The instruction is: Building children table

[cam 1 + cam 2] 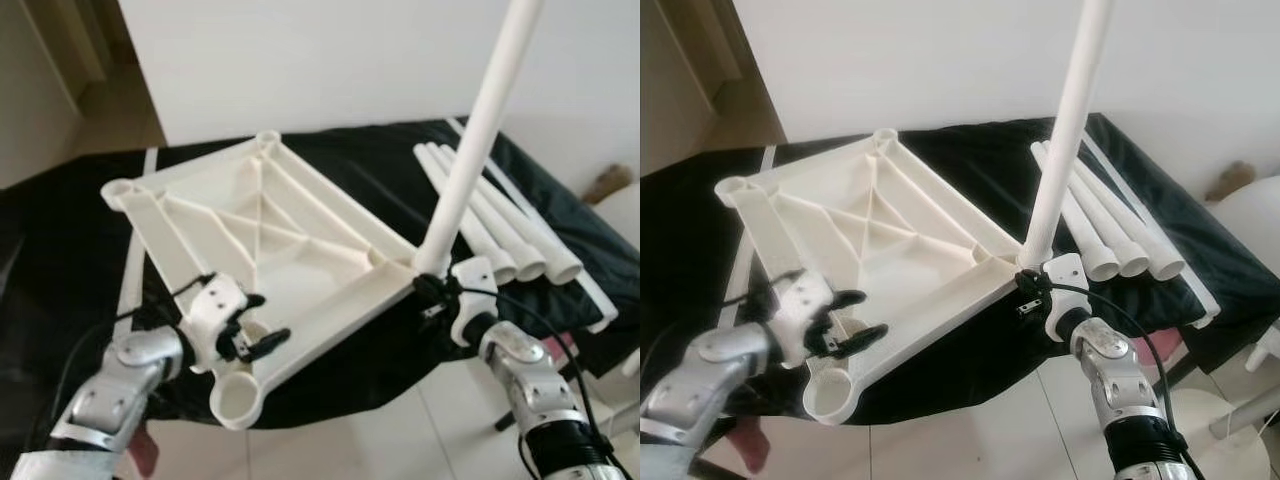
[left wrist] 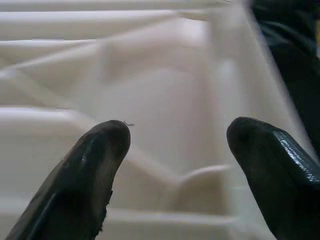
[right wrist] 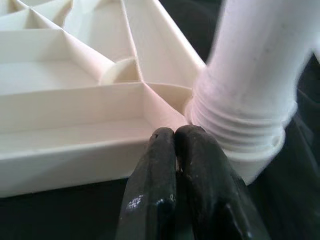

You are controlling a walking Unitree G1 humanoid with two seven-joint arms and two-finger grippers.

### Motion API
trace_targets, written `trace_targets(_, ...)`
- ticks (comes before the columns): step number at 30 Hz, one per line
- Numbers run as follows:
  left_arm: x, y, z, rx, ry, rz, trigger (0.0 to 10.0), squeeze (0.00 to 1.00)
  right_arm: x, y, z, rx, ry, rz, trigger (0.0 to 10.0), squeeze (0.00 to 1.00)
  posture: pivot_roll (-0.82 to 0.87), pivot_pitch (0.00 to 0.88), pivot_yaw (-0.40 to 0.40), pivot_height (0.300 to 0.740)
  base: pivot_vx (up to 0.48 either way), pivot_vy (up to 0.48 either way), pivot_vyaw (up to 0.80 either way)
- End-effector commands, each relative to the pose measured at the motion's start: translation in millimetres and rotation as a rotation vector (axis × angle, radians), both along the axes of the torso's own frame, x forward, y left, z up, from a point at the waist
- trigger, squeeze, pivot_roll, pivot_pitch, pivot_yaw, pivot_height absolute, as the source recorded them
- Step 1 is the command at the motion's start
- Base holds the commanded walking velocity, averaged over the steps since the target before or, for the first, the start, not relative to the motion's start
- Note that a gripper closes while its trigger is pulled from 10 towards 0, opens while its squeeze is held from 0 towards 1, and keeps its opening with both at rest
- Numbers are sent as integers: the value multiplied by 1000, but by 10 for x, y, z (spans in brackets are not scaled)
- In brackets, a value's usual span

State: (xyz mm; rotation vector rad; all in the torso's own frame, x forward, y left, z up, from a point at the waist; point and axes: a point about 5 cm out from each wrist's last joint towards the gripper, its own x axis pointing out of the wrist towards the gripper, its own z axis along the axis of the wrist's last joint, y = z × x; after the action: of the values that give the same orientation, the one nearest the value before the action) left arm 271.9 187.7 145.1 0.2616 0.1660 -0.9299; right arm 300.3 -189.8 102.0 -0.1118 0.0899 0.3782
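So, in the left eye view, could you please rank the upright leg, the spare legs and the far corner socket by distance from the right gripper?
1. Upright leg: right at the right gripper, in the tabletop's corner.
2. Spare legs: lying just beyond.
3. Far corner socket: across the tabletop, towards the wall.

White tabletop (image 1: 270,230) lies upside-down, one leg (image 1: 478,140) upright in its corner, three legs (image 1: 500,225) beside

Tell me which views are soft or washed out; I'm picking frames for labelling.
Left wrist view: the black fingers of the left claw are fairly sharp, but the white ribbed plastic tabletop is blurred, pale and low in contrast. Right wrist view: the white plastic leg tube blurs at its top; its threads are sharp. Left eye view: bright back wall, mild overall softness.
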Motion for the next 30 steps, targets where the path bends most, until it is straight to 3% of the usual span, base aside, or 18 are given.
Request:
trace_targets(1, 13, 147, 23, -4, 20, 49, 10000, 0, -32, -85, -61, 1, 21, -23, 10000, 0, 67, 0, -4, 740, 0, 0, 0)
trace_targets(6, -26, 405, 68, 69, 30, 98, 10000, 0, -71, -102, -113, 13, 30, -32, 10000, 0, 65, 0, -2, 740, 0, 0, 0)
trace_targets(9, -34, 431, 72, 77, 35, 96, 10000, 0, -76, -101, -123, 14, 31, -32, 10000, 0, 65, 0, -2, 740, 0, 0, 0)
trace_targets(13, -95, 539, -30, 223, 60, 73, 10000, 0, -110, -67, -164, 26, 40, -38, 10000, 0, 67, 0, -1, 740, 0, 0, 0)
trace_targets(15, -133, 524, -79, 275, 70, 45, 10000, 0, -110, -46, -177, 34, 43, -47, 10000, 0, 67, 0, -1, 740, 0, 0, 0)
trace_targets(24, -159, 391, -189, 323, 87, 18, 10000, 0, -16, 26, -198, 59, 58, -127, 10000, 0, 75, 0, -8, 740, 0, 0, 0)
trace_targets(30, -252, 209, -279, 362, 98, -65, 10000, 0, 97, 209, -194, 83, 81, -136, 10000, 0, 77, 0, -9, 740, 0, 0, 0)
